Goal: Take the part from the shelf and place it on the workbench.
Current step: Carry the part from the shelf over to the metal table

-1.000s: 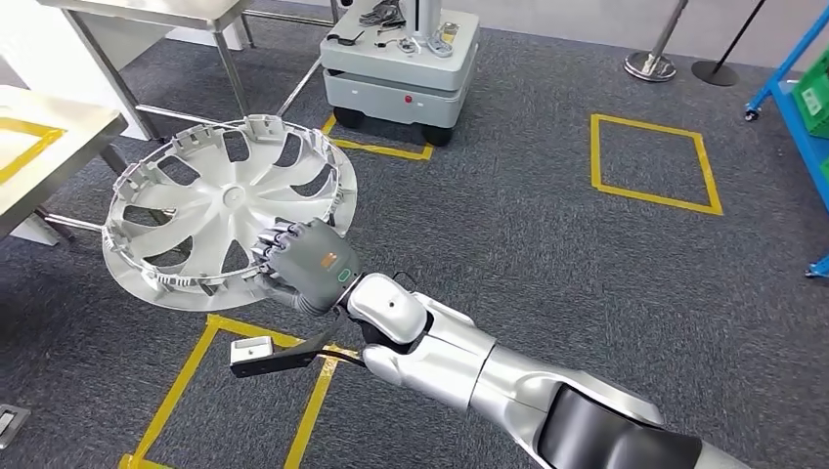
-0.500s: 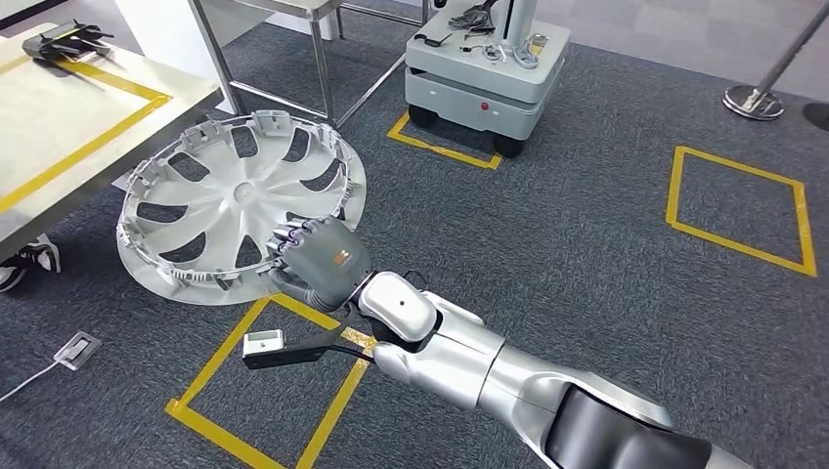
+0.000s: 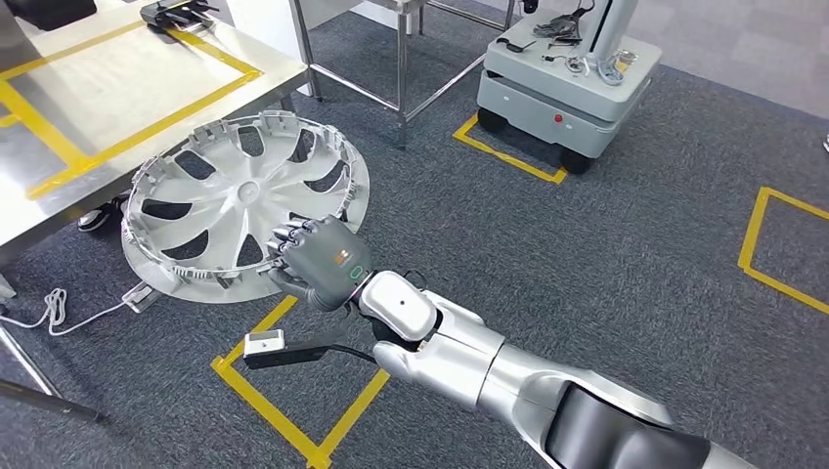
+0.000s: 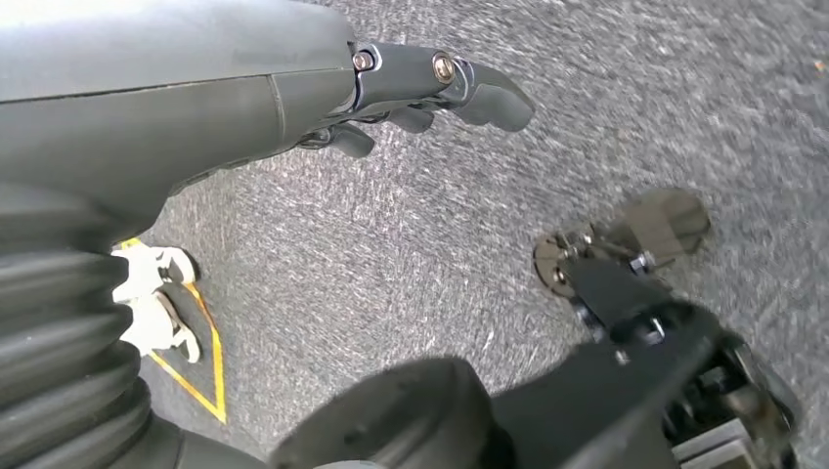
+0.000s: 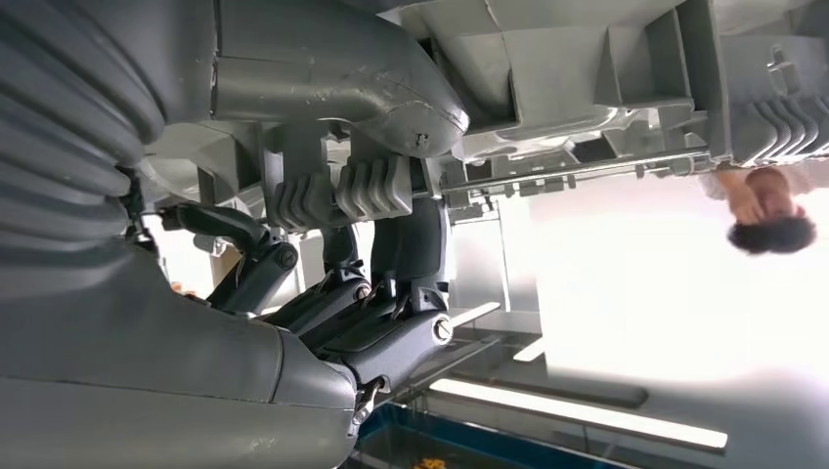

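Right hand [image 3: 315, 262] grips rim of silver spoked plastic wheel cover [image 3: 239, 201], held tilted in air beside steel workbench [image 3: 108, 88] corner. Risk — one-edge hold, cover could twist loose or clip bench edge. Left hand [image 4: 430, 88] — fingers apart, holding nothing.

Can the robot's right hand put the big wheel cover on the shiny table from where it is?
Probably yes. The right hand grips the wheel cover by its rim, just beside the table, with nothing between them. The tabletop nearest the cover looks bare.
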Tool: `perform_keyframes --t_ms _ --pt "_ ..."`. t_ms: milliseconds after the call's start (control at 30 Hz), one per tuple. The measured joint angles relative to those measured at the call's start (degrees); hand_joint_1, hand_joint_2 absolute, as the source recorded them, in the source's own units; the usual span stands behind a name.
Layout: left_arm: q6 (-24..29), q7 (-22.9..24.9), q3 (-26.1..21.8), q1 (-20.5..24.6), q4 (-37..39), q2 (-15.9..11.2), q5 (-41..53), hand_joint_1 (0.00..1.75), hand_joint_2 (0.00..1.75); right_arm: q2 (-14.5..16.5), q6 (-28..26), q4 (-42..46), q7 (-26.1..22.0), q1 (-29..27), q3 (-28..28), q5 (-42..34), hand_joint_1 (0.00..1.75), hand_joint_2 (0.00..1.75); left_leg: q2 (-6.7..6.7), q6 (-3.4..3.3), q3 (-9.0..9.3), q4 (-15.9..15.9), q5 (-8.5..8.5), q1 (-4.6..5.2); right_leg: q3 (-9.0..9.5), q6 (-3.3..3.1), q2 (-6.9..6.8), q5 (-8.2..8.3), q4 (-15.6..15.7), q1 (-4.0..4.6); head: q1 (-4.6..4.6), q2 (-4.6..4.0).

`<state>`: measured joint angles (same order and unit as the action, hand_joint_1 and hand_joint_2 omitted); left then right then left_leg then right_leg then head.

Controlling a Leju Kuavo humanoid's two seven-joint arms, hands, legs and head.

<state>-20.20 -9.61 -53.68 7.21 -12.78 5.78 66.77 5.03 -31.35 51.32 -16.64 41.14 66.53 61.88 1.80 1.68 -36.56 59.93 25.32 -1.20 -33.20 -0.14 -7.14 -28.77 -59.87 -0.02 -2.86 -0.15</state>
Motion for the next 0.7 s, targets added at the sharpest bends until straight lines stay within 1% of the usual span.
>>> perform_keyframes --t_ms 33,67,100,133,167,200,233,267,300,333,367,400,433,467,500,533,567,600,633,667,700 --pt "0.0 0.0 0.0 0.0 0.0 0.0 0.0 0.0 1.75 0.0 0.0 0.0 0.0 0.0 0.0 0.0 1.75 1.75 -0.67 -0.35 -0.05 0.0 -0.04 -0.06 -0.31 0.27 1.1 -0.73 -0.8 -0.24 0.0 0.0" --pt "0.0 0.0 0.0 0.1 0.0 0.0 0.0 0.0 1.75 0.0 0.0 0.0 0.0 0.0 0.0 0.0 1.75 1.75 -1.32 -0.68 -0.07 0.0 -0.13 -0.16 -1.15 0.52 2.72 -1.99 -2.8 -0.43 -0.05 0.0" --pt "0.0 0.0 0.0 0.1 0.0 0.0 0.0 0.0 1.75 -0.1 0.0 0.0 0.0 0.0 0.0 0.0 1.75 1.75 -1.99 -0.91 -0.1 0.0 -0.18 -0.22 -2.56 0.65 4.58 -3.6 -5.8 -0.57 -0.11 0.0" --pt "0.0 0.0 0.0 0.2 0.0 0.0 0.0 0.0 1.75 -0.2 -0.1 0.0 0.0 0.0 0.0 0.0 1.75 1.75 -2.74 -1.07 -0.15 0.0 -0.22 -0.2 -4.4 0.66 5.78 -5.26 -9.6 -0.6 -0.16 0.0" --pt "0.0 0.1 0.0 0.3 0.0 0.0 0.0 0.0 1.75 -0.3 -0.1 -0.1 0.0 -0.1 0.0 0.0 1.75 1.75 -3.57 -1.18 -0.18 0.0 -0.24 -0.15 -6.25 0.59 6.38 -6.46 -13.2 -0.56 -0.2 0.0" --pt "0.0 0.1 0.0 0.3 0.0 0.1 0.0 0.0 1.75 -0.4 -0.1 -0.2 -0.1 -0.2 0.0 0.0 1.75 1.75 -4.45 -1.22 -0.19 0.0 -0.25 -0.09 -7.53 0.44 6.65 -6.75 -15.3 -0.5 -0.2 0.0" --pt "0.0 0.2 0.0 0.3 0.0 0.1 0.0 0.0 1.75 -0.5 -0.1 -0.2 -0.1 -0.3 0.0 0.0 1.75 1.75 -5.38 -1.23 -0.19 0.0 -0.27 -0.04 -7.91 0.19 6.83 -5.97 -15.5 -0.45 -0.19 0.0" --pt "0.0 0.3 0.0 0.2 0.0 0.1 0.0 0.0 1.75 -0.5 0.0 -0.3 0.0 -0.4 0.0 0.0 1.75 1.75 -6.34 -1.22 -0.17 0.1 -0.28 -0.01 -7.17 -0.13 7.2 -4.14 -13.4 -0.4 -0.19 0.0" --pt "0.0 0.4 0.0 0.2 0.0 0.1 0.0 0.0 1.75 -0.5 0.0 -0.3 0.0 -0.4 0.0 0.0 1.75 1.75 -7.24 -1.18 -0.16 0.1 -0.3 -0.03 -5.65 -0.48 8.17 -1.85 -9.6 -0.39 -0.19 0.0" --pt "0.0 0.5 0.0 0.2 0.0 0.1 0.0 0.0 1.75 -0.5 0.0 -0.3 0.1 -0.4 0.0 0.1 1.75 1.75 -8.09 -1.03 -0.25 0.1 -0.37 -0.02 -4.06 -0.8 9.92 -0.16 -5.9 -0.48 -0.14 0.0" --pt "0.0 0.5 0.0 0.3 0.0 0.1 0.0 0.0 1.75 -0.6 0.1 -0.3 0.2 -0.4 0.0 0.1 1.75 1.75 -8.88 -0.78 -0.42 0.2 -0.49 -0.07 -2.79 -0.94 11.49 0.94 -2.9 -0.57 -0.11 0.0" --pt "0.0 0.6 0.0 0.4 0.0 0.1 0.0 0.0 1.75 -0.6 0.1 -0.3 0.2 -0.4 0.0 0.2 1.75 1.75 -9.61 -0.42 -0.65 0.1 -0.67 -0.21 -2.08 -0.97 12.64 1.26 -1.2 -0.58 -0.06 0.0" --pt "0.0 0.7 0.0 0.3 0.0 0.1 0.1 0.0 1.75 -0.6 0.2 -0.3 0.3 -0.4 0.0 0.3 1.75 1.75 -10.36 0.04 -0.91 0.0 -0.91 -0.38 -1.87 -0.92 13.02 1.09 -0.8 -0.55 -0.03 0.0" --pt "0.0 0.8 0.0 0.3 0.0 0.0 0.1 0.0 1.75 -0.6 0.2 -0.3 0.4 -0.4 0.0 0.3 1.75 1.75 -11.17 0.52 -1.11 -0.3 -1.16 -0.57 -1.73 -0.88 12.37 1.2 -0.5 -0.48 -0.03 0.0" --pt "0.0 0.8 0.0 0.1 0.0 0.0 0.1 0.0 1.75 -0.5 0.2 -0.3 0.6 -0.5 0.0 0.4 1.75 1.75 -11.13 0.91 -1.32 -0.4 -1.27 -0.66 -1.54 -1.01 11.52 1.35 -0.2 -0.53 -0.02 0.0" --pt "0.0 0.9 0.0 0.0 0.0 -0.1 0.1 0.0 1.75 -0.4 0.2 -0.3 0.7 -0.5 0.0 0.4 1.75 1.75 -9.84 1.24 -1.65 0.0 -0.98 -0.51 -1.35 -1.24 10.67 1.53 0.1 -0.63 0.14 0.0" --pt "0.0 0.9 0.0 0.0 0.0 -0.1 0.2 0.0 1.75 -0.3 0.2 -0.3 0.8 -0.5 0.0 0.4 1.75 1.75 -7.84 1.49 -2.36 1.3 -0.12 -0.31 -1.17 -1.52 9.71 1.7 0.4 -0.7 0.34 0.0" --pt "0.0 1.0 0.0 0.1 0.0 -0.1 0.2 0.0 1.75 -0.3 0.2 -0.3 0.9 -0.5 0.0 0.5 1.75 1.75 -5.37 1.66 -3.57 3.9 1.38 -0.15 -1.04 -1.78 8.71 1.79 0.6 -0.67 0.52 0.0" --pt "0.0 1.1 0.0 0.2 0.0 -0.1 0.2 0.0 1.75 -0.4 0.2 -0.2 1.0 -0.5 0.0 0.5 1.75 1.75 -3.5 1.85 -5.09 7.3 3.17 -0.04 -1.0 -1.99 7.76 1.76 0.7 -0.54 0.71 0.0" --pt "0.0 1.2 0.0 0.3 0.0 -0.1 0.2 0.0 1.75 -0.5 0.2 -0.3 1.0 -0.6 0.0 0.6 1.75 1.75 -2.65 2.01 -6.64 11.0 4.76 -0.07 -1.0 -2.14 6.78 1.71 0.6 -0.42 0.73 0.0" --pt "0.0 1.4 0.0 0.3 0.0 -0.1 0.2 0.0 1.75 -0.5 0.2 -0.3 1.0 -0.7 0.0 0.7 1.75 1.75 -2.29 2.13 -7.68 13.7 5.68 -0.1 -1.0 -2.21 5.83 1.65 0.6 -0.36 0.74 0.0"
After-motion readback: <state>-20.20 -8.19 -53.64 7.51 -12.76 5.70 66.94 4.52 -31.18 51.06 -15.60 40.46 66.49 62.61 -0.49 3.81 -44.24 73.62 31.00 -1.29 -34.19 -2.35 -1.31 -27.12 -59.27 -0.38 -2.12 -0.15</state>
